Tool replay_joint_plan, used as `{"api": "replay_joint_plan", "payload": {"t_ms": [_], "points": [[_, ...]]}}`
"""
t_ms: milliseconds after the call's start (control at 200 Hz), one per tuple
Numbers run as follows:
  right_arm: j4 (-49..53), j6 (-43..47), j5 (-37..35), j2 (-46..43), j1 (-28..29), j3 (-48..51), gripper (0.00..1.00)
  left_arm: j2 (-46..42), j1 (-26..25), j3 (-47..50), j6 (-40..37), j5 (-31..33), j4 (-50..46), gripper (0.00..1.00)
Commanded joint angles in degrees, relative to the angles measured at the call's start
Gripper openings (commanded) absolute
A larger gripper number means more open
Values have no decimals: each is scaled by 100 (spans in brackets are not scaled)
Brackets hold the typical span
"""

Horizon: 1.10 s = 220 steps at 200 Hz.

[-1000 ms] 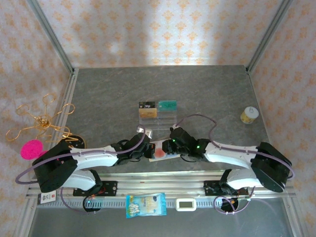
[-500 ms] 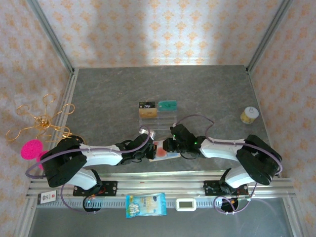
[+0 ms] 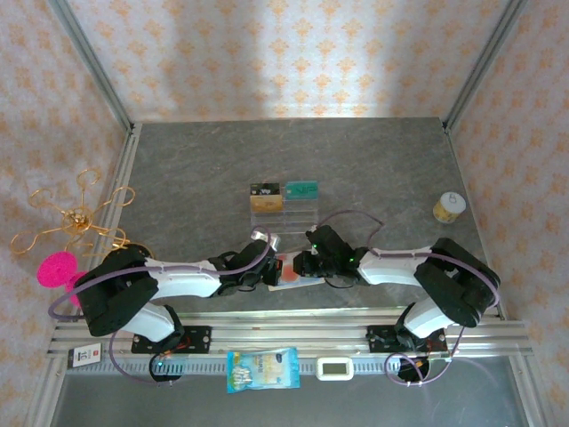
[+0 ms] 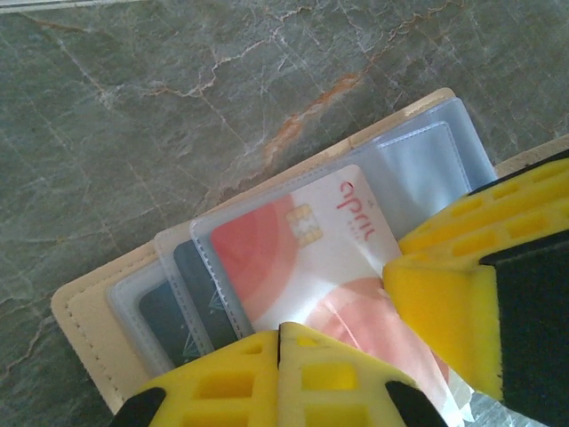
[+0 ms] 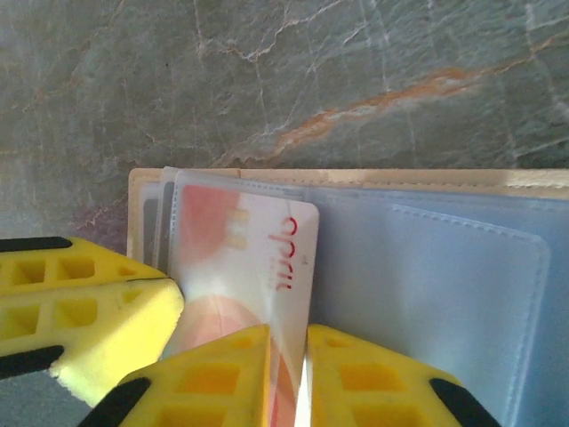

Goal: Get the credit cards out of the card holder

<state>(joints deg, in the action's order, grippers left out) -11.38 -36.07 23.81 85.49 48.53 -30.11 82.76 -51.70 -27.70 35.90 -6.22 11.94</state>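
The card holder [image 4: 84, 311] lies open on the stone table near the front edge, tan rim outside and clear pockets inside [image 5: 444, 258]; from above it is a small patch [image 3: 290, 278] between the two grippers. A white-and-red credit card [image 4: 293, 249] sticks partly out of a pocket. My right gripper [image 5: 305, 331] is closing on that card's [image 5: 240, 249] near edge. My left gripper [image 4: 281, 327] is shut, its tips resting on the pocket over the card. A dark blue card [image 4: 191, 294] sits in the pocket behind. From above, the left gripper [image 3: 265, 272] and right gripper [image 3: 299, 265] meet over the holder.
A clear acrylic rack [image 3: 283, 203] holding a gold and a teal card stands behind the holder. A small yellow jar [image 3: 448, 208] is at the right. A gold wire stand [image 3: 71, 218] and pink item [image 3: 58, 267] sit left. A snack bag [image 3: 262, 369] and timer [image 3: 336, 366] lie on the front rail.
The right gripper's jaws have narrowed onto the white-and-red card and its arm has drawn in slightly. The left arm shifted slightly, its gripper staying shut on the holder.
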Motion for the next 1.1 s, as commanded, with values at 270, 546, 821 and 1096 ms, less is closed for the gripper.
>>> {"api": "replay_joint_plan", "payload": {"t_ms": [270,546,821,1096], "points": [[61,-595,-612,-716,-11,593,0,74,83,278,-127,181,-672,0],[51,-660,-659,-942,-9,945,0,-307,97,195,-197,174,-690,0],[-110,-506,-553,-899,-10,910,0,-443,-123,-218,-154,-43,-383,0],[-119,-435,-519,-934,-10,927,0,484,-226,-512,-197,-244,-109,0]]}}
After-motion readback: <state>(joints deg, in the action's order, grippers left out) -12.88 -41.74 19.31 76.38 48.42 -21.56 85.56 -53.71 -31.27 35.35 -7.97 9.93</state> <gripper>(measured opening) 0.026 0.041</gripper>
